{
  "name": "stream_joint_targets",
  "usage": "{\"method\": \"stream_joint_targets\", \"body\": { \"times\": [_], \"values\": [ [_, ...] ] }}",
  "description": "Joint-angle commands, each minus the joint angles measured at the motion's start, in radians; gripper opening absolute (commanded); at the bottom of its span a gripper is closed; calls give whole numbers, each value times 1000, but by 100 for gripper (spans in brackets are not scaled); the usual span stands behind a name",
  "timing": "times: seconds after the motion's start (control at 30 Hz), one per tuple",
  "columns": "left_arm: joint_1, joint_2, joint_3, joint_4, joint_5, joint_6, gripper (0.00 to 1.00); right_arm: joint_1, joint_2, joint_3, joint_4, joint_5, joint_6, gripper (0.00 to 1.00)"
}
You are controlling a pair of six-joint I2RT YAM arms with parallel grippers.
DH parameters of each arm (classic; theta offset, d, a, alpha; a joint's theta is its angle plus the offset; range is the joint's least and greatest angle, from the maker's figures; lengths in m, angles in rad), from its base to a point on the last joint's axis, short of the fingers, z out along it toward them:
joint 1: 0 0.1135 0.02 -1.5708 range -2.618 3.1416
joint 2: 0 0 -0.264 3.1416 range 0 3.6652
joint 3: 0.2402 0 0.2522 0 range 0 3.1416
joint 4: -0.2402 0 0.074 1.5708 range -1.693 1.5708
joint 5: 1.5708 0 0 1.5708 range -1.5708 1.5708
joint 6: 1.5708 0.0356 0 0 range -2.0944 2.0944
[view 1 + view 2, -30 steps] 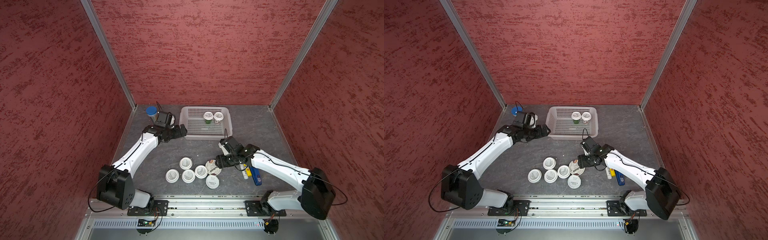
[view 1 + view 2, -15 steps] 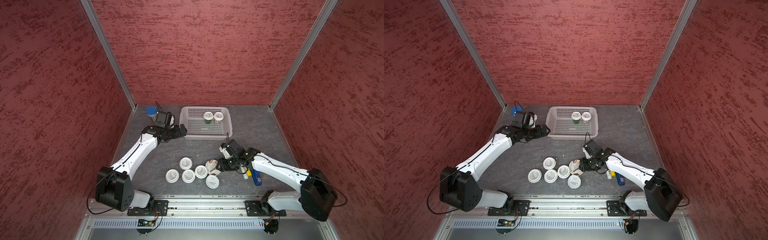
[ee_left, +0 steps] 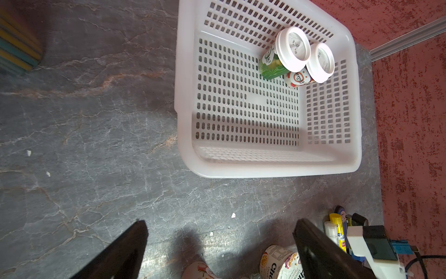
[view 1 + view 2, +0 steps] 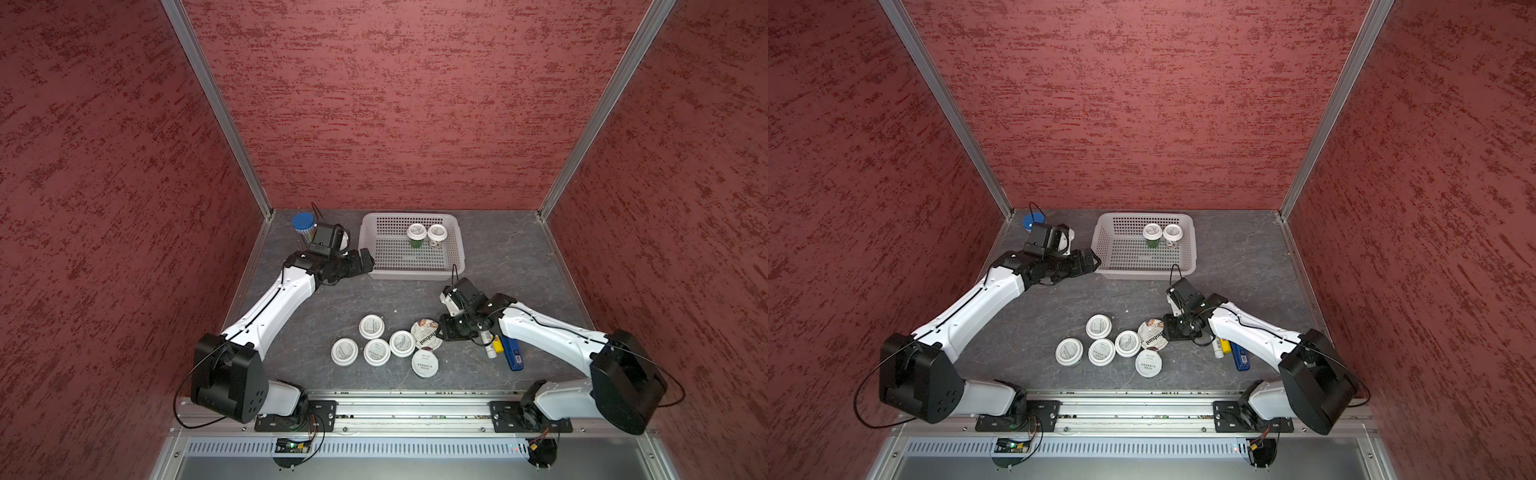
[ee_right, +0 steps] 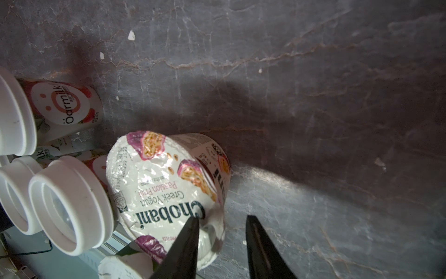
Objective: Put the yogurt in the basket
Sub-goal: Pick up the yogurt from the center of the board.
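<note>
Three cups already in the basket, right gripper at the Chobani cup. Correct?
No: the basket holds two cups, not three, a green-sided cup and a red-printed cup side by side; the left wrist view shows it plainly. The right gripper is at the Chobani cup, as you say.

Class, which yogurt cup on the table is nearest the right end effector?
The Chobani cup, at the right end effector: wider, foil-lidded; the others have white lids.
</note>
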Motion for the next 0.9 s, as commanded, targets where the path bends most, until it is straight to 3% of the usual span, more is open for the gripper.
{"method": "stream_joint_targets", "body": {
  "times": [0.0,0.47,0.87],
  "values": [
    [-6,-8,-8,5,-11,20,99,-11,7,33,26,27,-11,33],
    [-17,-8,-7,2,-28,24,99,-31,31,63,43,27,-25,20],
    [-19,-6,-7,-1,-39,24,99,-46,34,76,32,51,-33,15]
  ]
}}
